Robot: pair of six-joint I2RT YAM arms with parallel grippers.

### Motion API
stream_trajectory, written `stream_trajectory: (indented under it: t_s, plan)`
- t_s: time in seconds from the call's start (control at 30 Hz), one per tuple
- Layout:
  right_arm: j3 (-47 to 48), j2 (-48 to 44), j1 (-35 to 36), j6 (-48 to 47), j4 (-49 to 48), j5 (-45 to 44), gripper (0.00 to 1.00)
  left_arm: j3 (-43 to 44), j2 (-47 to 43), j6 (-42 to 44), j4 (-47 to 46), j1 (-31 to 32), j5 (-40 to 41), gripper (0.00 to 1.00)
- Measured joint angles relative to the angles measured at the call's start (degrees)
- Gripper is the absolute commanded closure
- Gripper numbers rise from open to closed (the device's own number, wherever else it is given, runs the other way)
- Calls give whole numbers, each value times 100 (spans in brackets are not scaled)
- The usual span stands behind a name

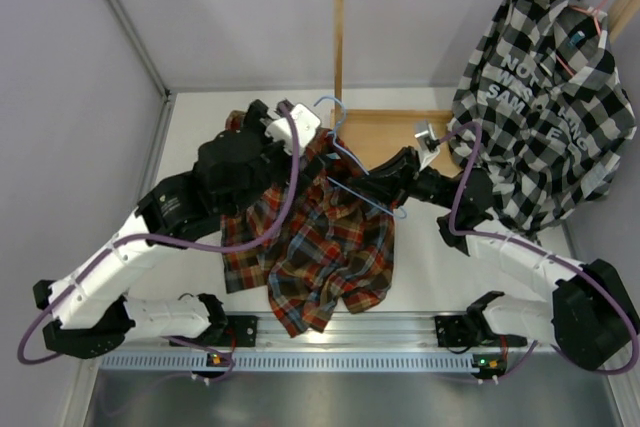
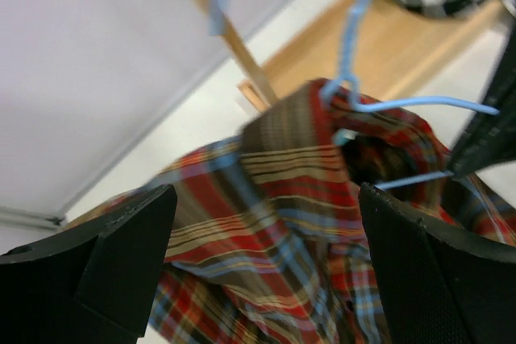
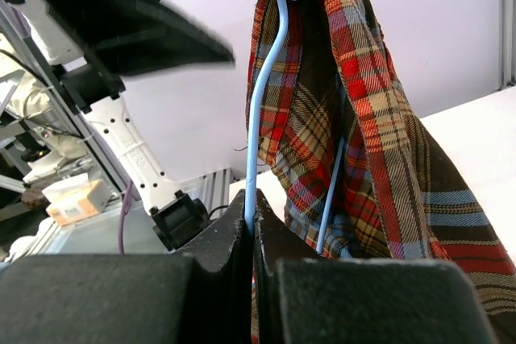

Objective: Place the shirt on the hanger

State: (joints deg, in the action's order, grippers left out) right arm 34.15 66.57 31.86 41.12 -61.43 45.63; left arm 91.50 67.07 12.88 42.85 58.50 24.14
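Shirt (image 1: 330, 237), collar at far end, on hanger (image 3: 262, 102) in clamped right pincer (image 3: 251, 227); left pincer (image 2: 266, 199) agape

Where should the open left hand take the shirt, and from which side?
Probably the raised collar fold of the shirt beside the hanger neck, straight on from the left hand side: it stands bunched ahead of those open fingers, while the right hand pinches the wire opposite.

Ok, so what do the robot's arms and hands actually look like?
The left arm and right arm have white links with black joints, each trailed by a purple cable. The left hand and right hand have broad matte-black fingers.
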Motion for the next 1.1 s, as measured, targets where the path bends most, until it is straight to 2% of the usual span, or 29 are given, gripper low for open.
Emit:
stream_trajectory:
  t_s: [0.1, 0.2, 0.3, 0.37, 0.5, 0.7, 0.8, 1.1]
  plan:
    - [0, -4, -2, -7, 0, -33, 100, -361, -468, 201, -673, -264, 240, 2]
    - [0, -4, -2, 7, -9, -52, 100, -428, -667, 321, -1099, -1097, -203, 2]
    - [0, -4, -2, 28, -13, -57, 100, -409, -680, 579, -1309, -2024, -1276, 2]
    - [0, -7, -4, 52, -9, -55, 100, -446, -667, 890, -1322, -2295, -2081, 2]
    - [0, -35, -28, 48, 33, -42, 100, -527, -610, 1436, -1300, -2468, -3617, 2]
    - [0, -208, -92, 37, 103, 101, 100, -529, -319, 1665, -1290, -2623, -5193, 6]
    - [0, -299, -103, -7, 105, 201, 100, -529, -96, 1657, -1287, -2726, -5576, 16]
    - [-4, -404, -151, -42, 109, 487, 100, -420, 212, 1648, -1147, -2931, -6043, 25]
